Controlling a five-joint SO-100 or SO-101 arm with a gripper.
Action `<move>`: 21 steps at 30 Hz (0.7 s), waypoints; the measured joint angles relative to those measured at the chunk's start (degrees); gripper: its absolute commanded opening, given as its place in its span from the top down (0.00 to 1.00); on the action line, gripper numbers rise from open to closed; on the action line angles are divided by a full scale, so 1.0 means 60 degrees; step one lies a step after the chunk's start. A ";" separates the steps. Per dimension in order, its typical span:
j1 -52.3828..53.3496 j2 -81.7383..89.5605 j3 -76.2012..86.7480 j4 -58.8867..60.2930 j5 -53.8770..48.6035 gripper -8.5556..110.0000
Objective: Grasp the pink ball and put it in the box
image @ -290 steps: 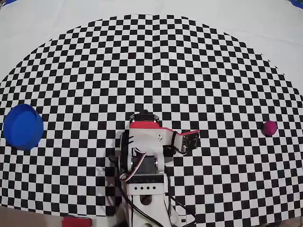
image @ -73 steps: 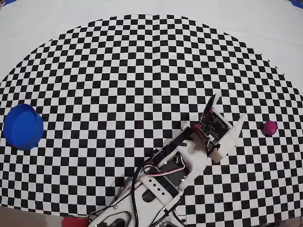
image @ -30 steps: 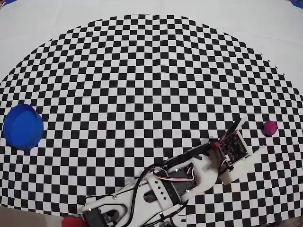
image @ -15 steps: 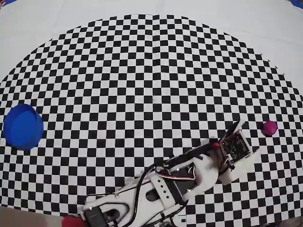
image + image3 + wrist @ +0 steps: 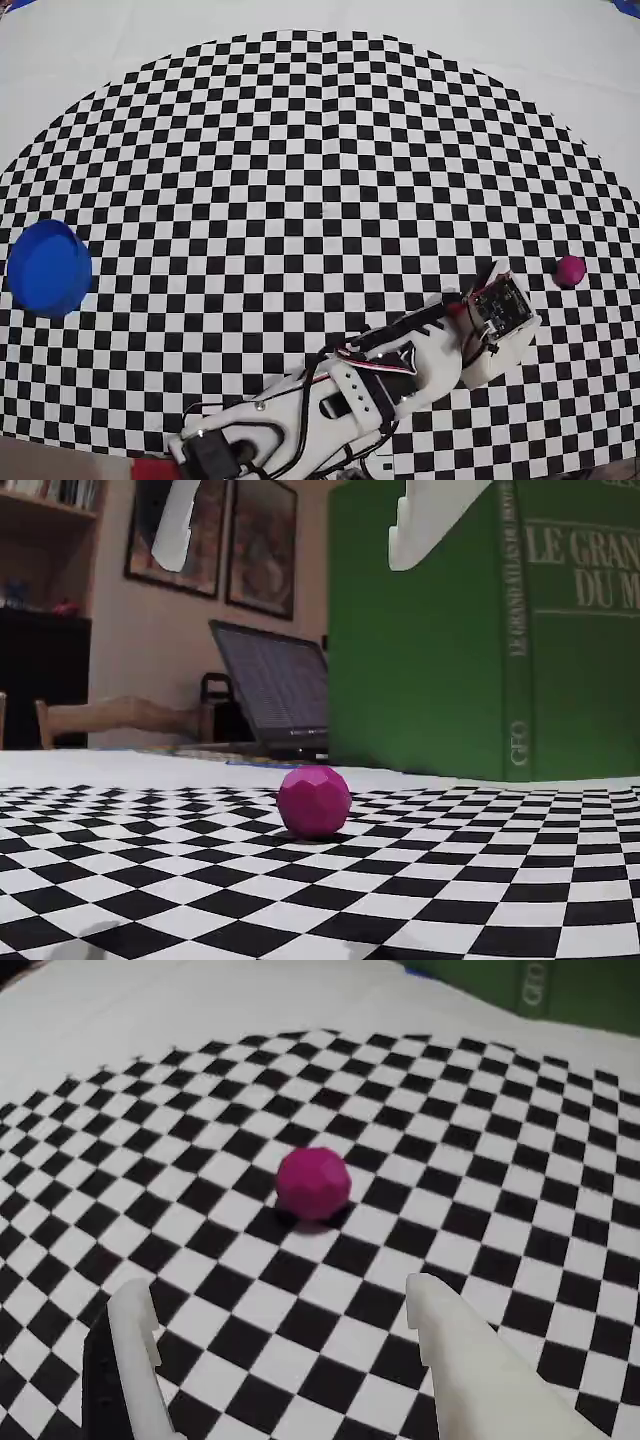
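Overhead view: arm (image 5: pixel 380 375) runs from the bottom centre of the frame up toward the right, ending at the wrist block with its circuit board (image 5: pixel 500 308) in the lower right. The pink ball (image 5: pixel 570 270) lies on the checkered mat (image 5: pixel 320 150) at the right edge, just up and right of the wrist block, not touching it. The box (image 5: pixel 47 267), a round blue container, stands at the far left edge of the mat, well apart from ball and arm. Mat lies on a pale counter (image 5: pixel 100 40).

Wrist view: claw (image 5: pixel 285 1335) enters from the bottom edge, fingers spread wide, nothing between them. One white finger (image 5: pixel 135 1360) at lower left, the other at lower right. Pink ball sits at frame centre, above the gap between the fingertips, clear of both; it rests on the mat with a small shadow beneath.

Fixed view (low, near mat level): ball in the lower centre, faceted surface visible, resting on the mat. Two white finger tips hang at the top edge, apart from each other and high above the ball. A large green book (image 5: pixel 480 630) stands upright behind, right half of frame; an open laptop (image 5: pixel 270 690) to its left, framed pictures (image 5: pixel 260 540) on the wall at upper left.
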 measured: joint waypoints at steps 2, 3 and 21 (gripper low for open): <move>0.0000 -0.0176 -0.0190 0.0000 0.0000 0.68; 0.0000 -0.0293 -0.0366 0.0000 0.0000 0.68; 0.0000 -0.2432 -0.1714 0.0000 0.0000 0.68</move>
